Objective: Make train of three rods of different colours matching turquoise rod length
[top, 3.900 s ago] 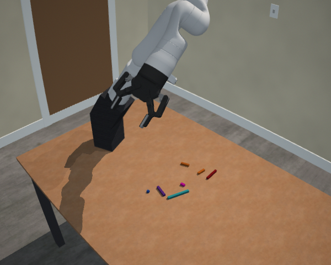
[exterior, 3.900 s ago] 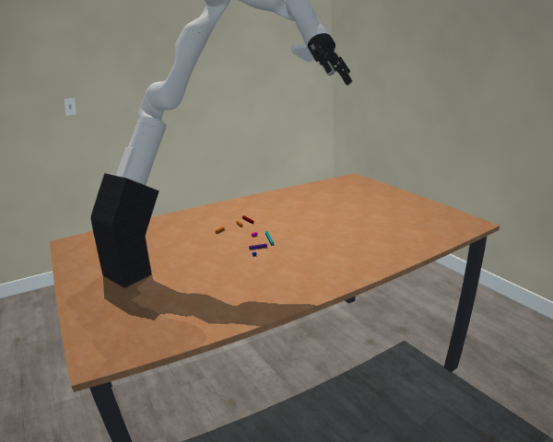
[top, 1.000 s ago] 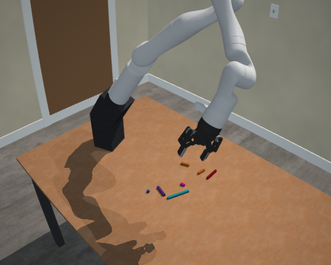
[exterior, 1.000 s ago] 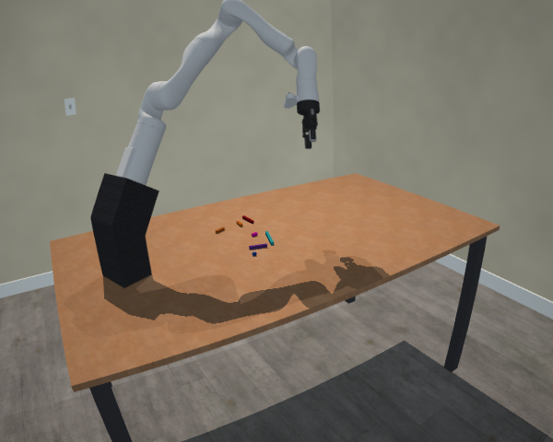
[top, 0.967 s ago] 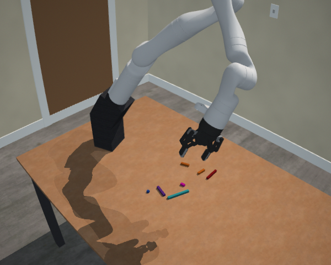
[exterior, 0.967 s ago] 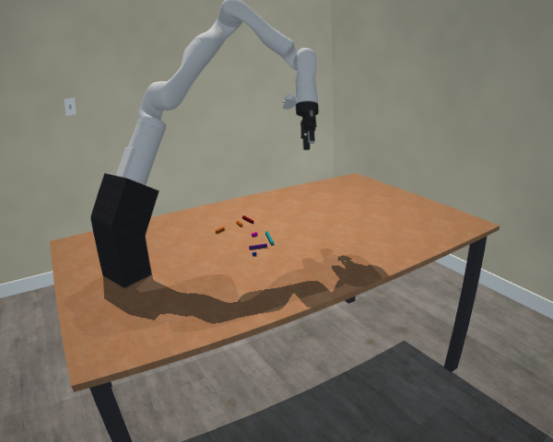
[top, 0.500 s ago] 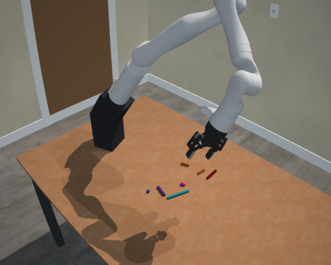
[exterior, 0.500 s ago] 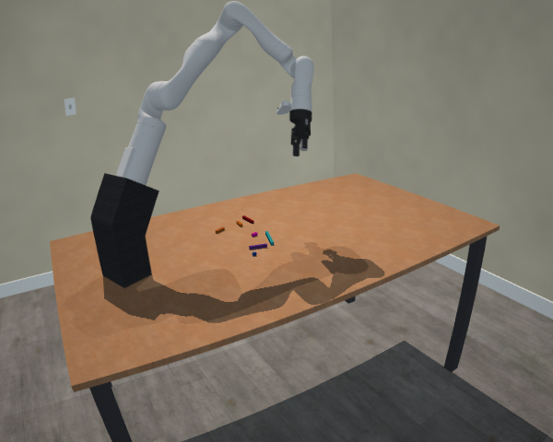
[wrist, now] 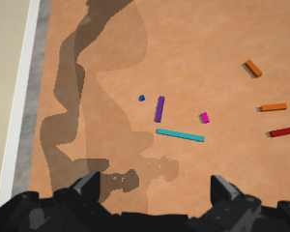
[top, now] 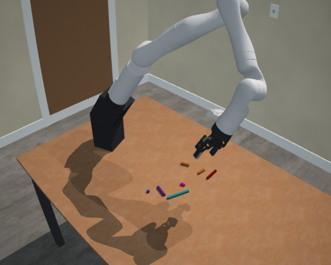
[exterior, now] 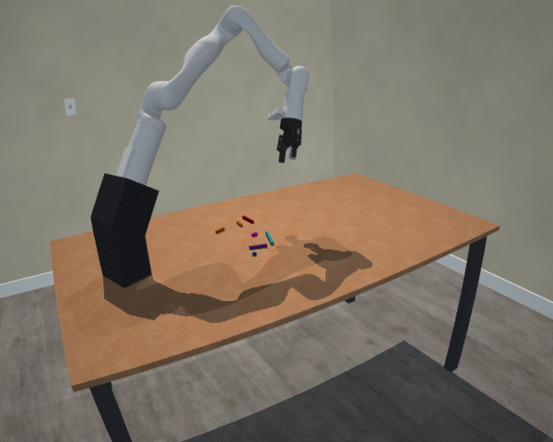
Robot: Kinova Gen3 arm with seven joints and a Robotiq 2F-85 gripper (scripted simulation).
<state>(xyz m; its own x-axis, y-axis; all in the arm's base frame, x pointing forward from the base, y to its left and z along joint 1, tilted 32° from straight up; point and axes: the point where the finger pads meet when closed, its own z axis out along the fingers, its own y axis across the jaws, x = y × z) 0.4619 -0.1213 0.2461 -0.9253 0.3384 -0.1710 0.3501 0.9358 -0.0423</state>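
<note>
Looking down past your gripper (wrist: 155,186), you are seeing its fingers spread wide apart with nothing between them, and it is hanging high above the bench (exterior: 410,223). Below it the turquoise rod (wrist: 180,135) is lying flat, with the purple rod (wrist: 159,108) and the magenta rod (wrist: 204,117) just beside it and the blue rod (wrist: 141,98) near the purple one. Farther out, two orange rods (wrist: 253,68) (wrist: 274,106) and the red rod (wrist: 285,130) are lying apart from one another.
</note>
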